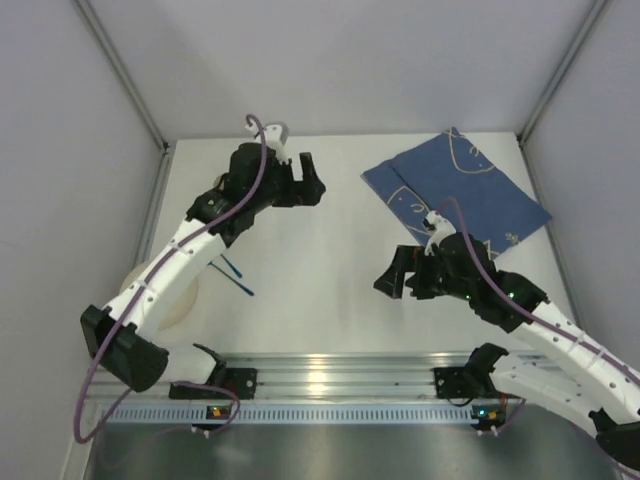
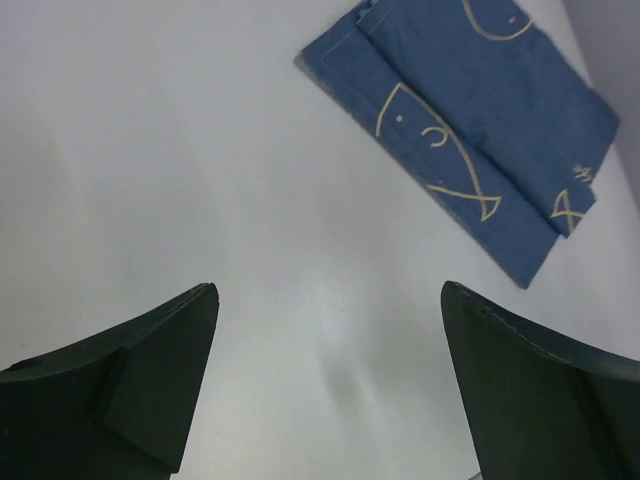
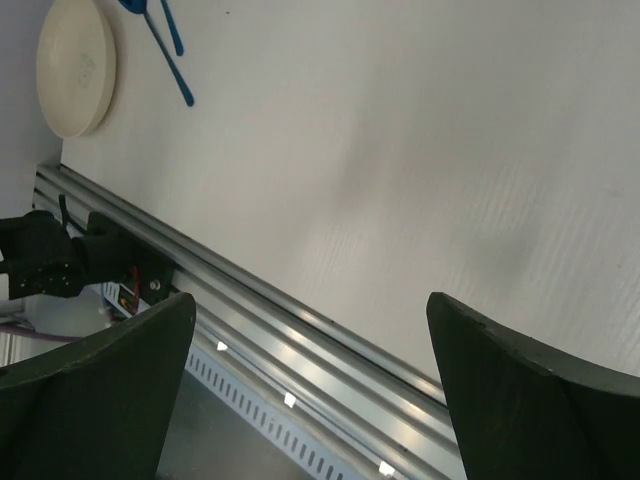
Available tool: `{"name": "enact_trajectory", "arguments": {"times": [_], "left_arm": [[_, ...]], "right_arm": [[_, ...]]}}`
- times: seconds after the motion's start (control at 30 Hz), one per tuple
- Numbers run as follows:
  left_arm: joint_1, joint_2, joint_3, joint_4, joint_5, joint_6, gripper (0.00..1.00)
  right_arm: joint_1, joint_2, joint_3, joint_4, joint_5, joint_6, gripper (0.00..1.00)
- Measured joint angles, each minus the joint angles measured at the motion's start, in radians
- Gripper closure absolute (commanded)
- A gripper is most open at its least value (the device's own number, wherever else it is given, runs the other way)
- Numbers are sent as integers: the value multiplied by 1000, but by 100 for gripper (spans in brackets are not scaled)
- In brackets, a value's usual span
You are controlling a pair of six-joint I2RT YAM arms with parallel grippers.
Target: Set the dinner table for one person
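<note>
White surface (image 1: 330,270) lies beneath folded placemat (image 1: 455,190): rigid, fixed, nothing to grip. Placemat looks soft, light; pinch near edge. Left tool (image 2: 328,300) left of placemat, spread wide, empty. Right tool (image 3: 310,300) just nearside of placemat, likewise. Plate (image 3: 77,65) and blue cutlery (image 3: 170,60) far left of placemat.

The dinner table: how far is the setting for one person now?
Nothing looks set yet. The large white rectangular dinner table holds the dark blue fish-pattern cloth placemat, folded, at its far right. The cream round plate and thin blue utensils lie at the near left. Nothing is in hand: the left gripper and right gripper are open and empty. Left to do: spread the placemat, then bring plate and utensils to it.
</note>
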Motion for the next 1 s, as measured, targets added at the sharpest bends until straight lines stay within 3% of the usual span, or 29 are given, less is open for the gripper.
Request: {"name": "enact_trajectory", "arguments": {"times": [0.1,0.23,0.53,0.87,1.0], "left_arm": [[-48,-77,-22,62,-33,-114,2],[25,-111,-193,219,38,-276,2],[-163,426,-23,203,68,-383,4],[-276,952,570,198,157,-447,10],[-302,1073,691,189,175,-480,15]], "right_arm": [[0,-10,0,18,-15,0,0],[0,-15,0,22,-25,-10,0],[0,-3,116,-155,96,-55,0],[-2,-116,311,-487,397,-18,1],[-3,-136,379,-586,485,29,0]]}}
